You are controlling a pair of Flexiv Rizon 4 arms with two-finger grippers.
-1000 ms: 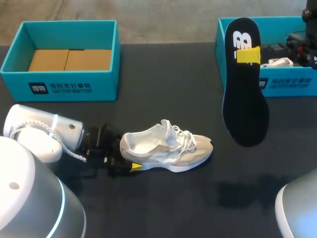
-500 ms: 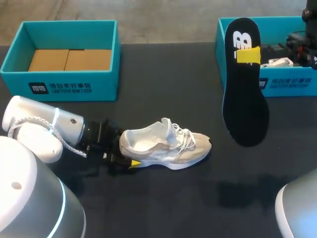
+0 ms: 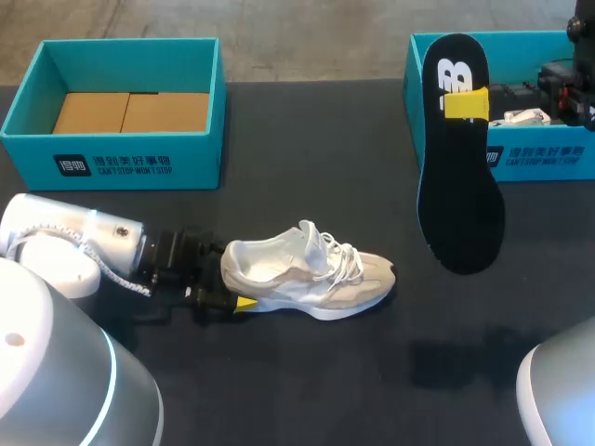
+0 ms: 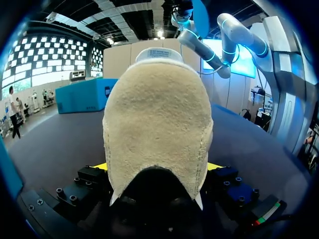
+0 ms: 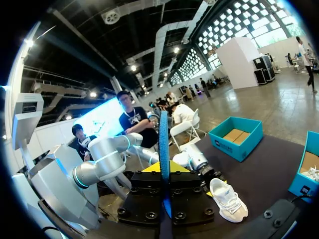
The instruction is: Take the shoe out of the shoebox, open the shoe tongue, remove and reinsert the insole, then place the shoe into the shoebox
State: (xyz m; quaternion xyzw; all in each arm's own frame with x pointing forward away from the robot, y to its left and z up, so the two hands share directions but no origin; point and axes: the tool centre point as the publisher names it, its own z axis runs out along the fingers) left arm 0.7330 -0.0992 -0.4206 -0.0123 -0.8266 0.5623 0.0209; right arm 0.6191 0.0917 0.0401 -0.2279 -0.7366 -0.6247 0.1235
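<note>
Sitting between the left gripper's [image 4: 157, 169] mostly hidden fingers, the shoe [image 4: 157, 109] shows only its fuzzy beige heel, while the right gripper [image 5: 163, 168] pinches the flat dark insole [image 5: 163, 139], edge-on between its fingers.

Open tabletop [image 3: 307, 149] separates shoe [image 3: 307, 274] from left shoebox [image 3: 121, 165]; insole [image 3: 460, 186] hangs before right shoebox [image 3: 544, 163].

The left arm [image 3: 84, 246] has drawn back toward its own side of the table. The shoe [image 3: 307, 279], its heel between the left gripper's open fingers, has slid along with it, so the toe now lies a little nearer the table's middle. The shoe also seems to have edged slightly toward the far side, though the shift is too small to judge well.
</note>
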